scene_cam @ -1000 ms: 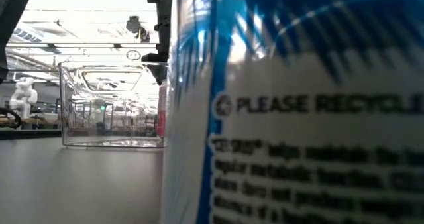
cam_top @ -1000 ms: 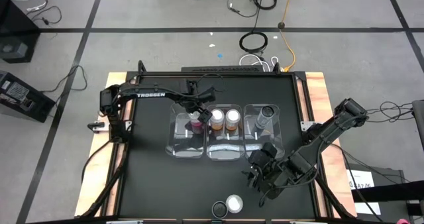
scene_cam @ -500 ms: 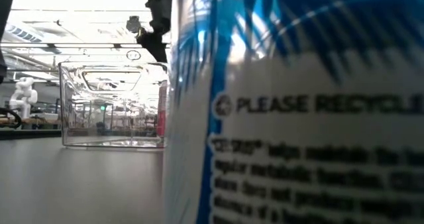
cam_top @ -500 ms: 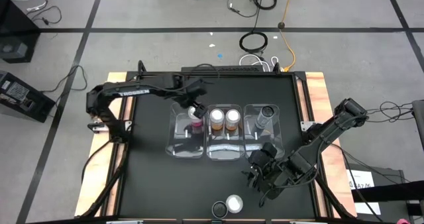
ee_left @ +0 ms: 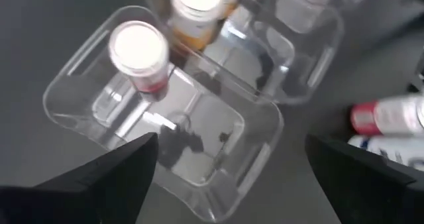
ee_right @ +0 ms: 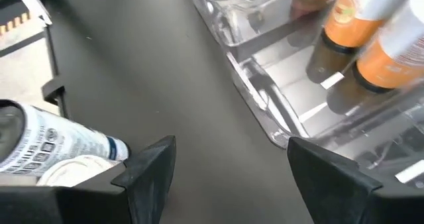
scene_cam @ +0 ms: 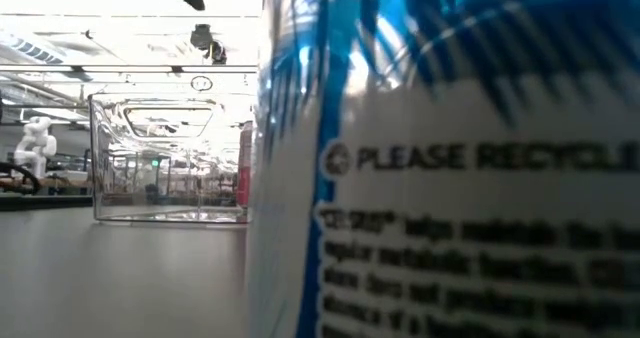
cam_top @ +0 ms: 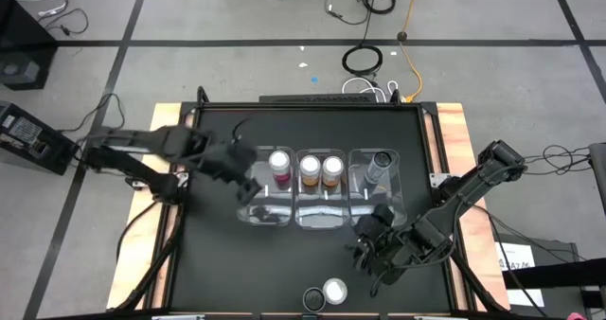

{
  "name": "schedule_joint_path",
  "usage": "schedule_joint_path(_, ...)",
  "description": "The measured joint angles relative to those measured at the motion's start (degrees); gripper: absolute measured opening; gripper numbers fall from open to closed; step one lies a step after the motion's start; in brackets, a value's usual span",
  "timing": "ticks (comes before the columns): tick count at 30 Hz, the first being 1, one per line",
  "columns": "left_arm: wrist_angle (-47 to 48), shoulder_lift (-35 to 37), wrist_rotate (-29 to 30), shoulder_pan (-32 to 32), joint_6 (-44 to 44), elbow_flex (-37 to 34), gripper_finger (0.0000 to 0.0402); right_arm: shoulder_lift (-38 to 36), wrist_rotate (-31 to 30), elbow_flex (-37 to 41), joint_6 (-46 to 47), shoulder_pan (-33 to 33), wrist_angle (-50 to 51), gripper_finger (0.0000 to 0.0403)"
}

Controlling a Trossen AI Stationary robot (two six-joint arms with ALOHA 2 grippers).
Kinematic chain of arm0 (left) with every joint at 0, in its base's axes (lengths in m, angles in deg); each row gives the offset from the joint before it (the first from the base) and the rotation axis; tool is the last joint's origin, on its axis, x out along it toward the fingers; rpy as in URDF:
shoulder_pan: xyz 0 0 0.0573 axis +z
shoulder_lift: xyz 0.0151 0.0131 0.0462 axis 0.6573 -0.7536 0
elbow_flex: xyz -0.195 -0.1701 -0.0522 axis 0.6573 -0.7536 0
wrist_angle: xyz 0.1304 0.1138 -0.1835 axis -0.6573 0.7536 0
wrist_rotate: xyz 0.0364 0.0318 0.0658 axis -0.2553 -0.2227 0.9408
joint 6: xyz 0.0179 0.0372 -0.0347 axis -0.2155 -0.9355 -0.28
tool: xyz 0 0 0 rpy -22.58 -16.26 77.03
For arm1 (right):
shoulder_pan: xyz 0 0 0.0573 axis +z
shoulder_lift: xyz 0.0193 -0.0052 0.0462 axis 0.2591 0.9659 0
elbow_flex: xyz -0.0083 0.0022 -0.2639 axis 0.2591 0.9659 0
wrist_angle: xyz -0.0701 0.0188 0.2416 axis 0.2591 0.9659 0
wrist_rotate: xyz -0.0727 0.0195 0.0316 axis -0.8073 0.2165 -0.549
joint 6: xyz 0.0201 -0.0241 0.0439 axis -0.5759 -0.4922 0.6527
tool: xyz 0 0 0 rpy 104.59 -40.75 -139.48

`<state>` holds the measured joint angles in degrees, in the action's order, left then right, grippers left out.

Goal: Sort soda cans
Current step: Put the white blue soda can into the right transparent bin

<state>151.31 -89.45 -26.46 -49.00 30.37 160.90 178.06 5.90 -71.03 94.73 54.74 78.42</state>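
High view: three clear bins (cam_top: 268, 216) sit in a row mid-table, holding one pink can (cam_top: 280, 165), two orange cans (cam_top: 320, 169) and one dark can (cam_top: 381, 164), while two more cans (cam_top: 327, 293) wait at the near edge; the left gripper (cam_top: 248, 165), jaws spread and empty, sits beside the pink can's bin. Low view: a can (scene_cam: 450, 158) fills the right part of the view. Wrist views: the right gripper (ee_right: 225, 164), fingers apart and empty, hangs between bins and loose cans (ee_right: 46, 151). Likely best to centre the jaws over one upright can before closing.
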Motion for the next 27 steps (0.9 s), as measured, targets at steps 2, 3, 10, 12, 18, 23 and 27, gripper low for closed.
schedule_joint_path(2,0.15,1.57,3.43,-5.4,2.68,-0.96,0.0389,0.0,0.0,0.0,-0.91,-0.16,-1.41,0.0281)
schedule_joint_path(3,0.25,2.16,5.04,-7.99,4.28,-1.48,0.0389,0.0,0.01,0.0,-0.98,-0.32,-2.38,0.0281)
schedule_joint_path(10,1.45,2.88,9.83,-25.23,14.27,-7.36,0.0389,0.0,-0.11,0.0,-12.31,-1.87,-16.8,0.0281)
schedule_joint_path(12,0.52,2.89,9.87,-29.63,17.29,-9.73,0.0389,0.0,0.02,-0.14,-18.31,-2.27,-21.9,0.0281)
schedule_joint_path(18,-5.12,2.85,11.23,-40.8,21.66,-15.9,0.0389,1.07,2.96,-8.26,-28.2,-3.42,-21.56,0.0281)
schedule_joint_path(23,-7.39,2.73,11.72,-45.46,21.68,-19.45,0.0389,8.15,5.37,-23.29,-35.07,-3.84,-13.09,0.0281)
schedule_joint_path(27,-6.67,2.67,11.49,-45.96,20.78,-20.48,0.0389,17.2,11.08,-38.28,-35.47,-4.34,1.27,0.0281)
